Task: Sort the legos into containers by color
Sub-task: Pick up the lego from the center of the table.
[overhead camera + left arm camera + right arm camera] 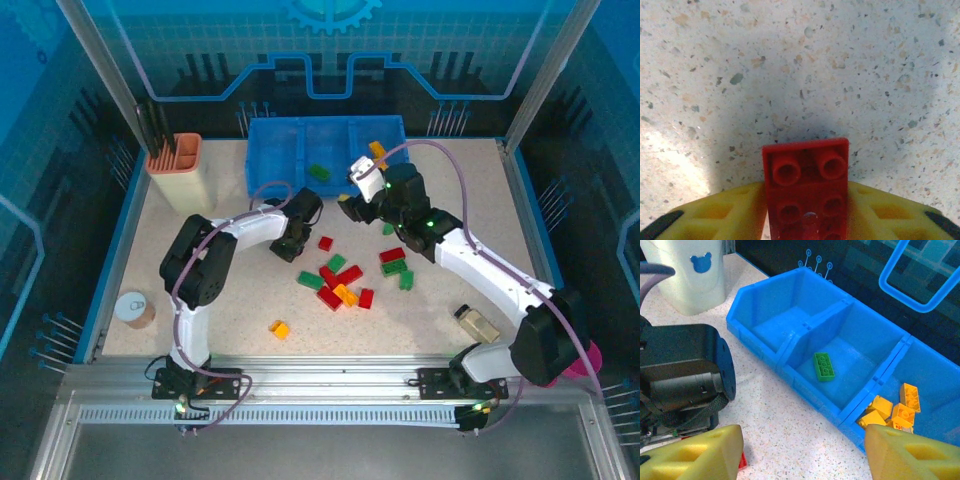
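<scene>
- Two tools work over the tabletop (200, 290) in the top view. The left tool (288, 243) is low, just left of the loose legos (340, 280). The right tool (350, 208) sits between that pile and the blue bin (270, 150).
- Pile is mixed red, green and orange, mid-tabletop. One orange lego (279, 328) lies apart, nearer the arm bases.
- Bin is at the far edge. A green lego (319, 172) is in the middle compartment and orange legos (377, 150) are in the right one.
- Left wrist view: a red lego (807, 170) sits studs-up between the yellow fingers (735, 210). Both pads are closing on its long sides, so the left tool is not yet clamped on it.
- The brick's far end sticks out past the fingertips over speckled tabletop. Can't tell whether it is lifted or resting.
- Right wrist view: the right tool (801, 440) has its fingers spread wide, with nothing between them.
- It is just short of the bin's near wall (805, 390). Green lego (823, 366) is ahead in the middle compartment, and orange legos (892, 410) are just past the right fingertip.
- A bit of red brick (742, 460) shows beside the left finger.
</scene>
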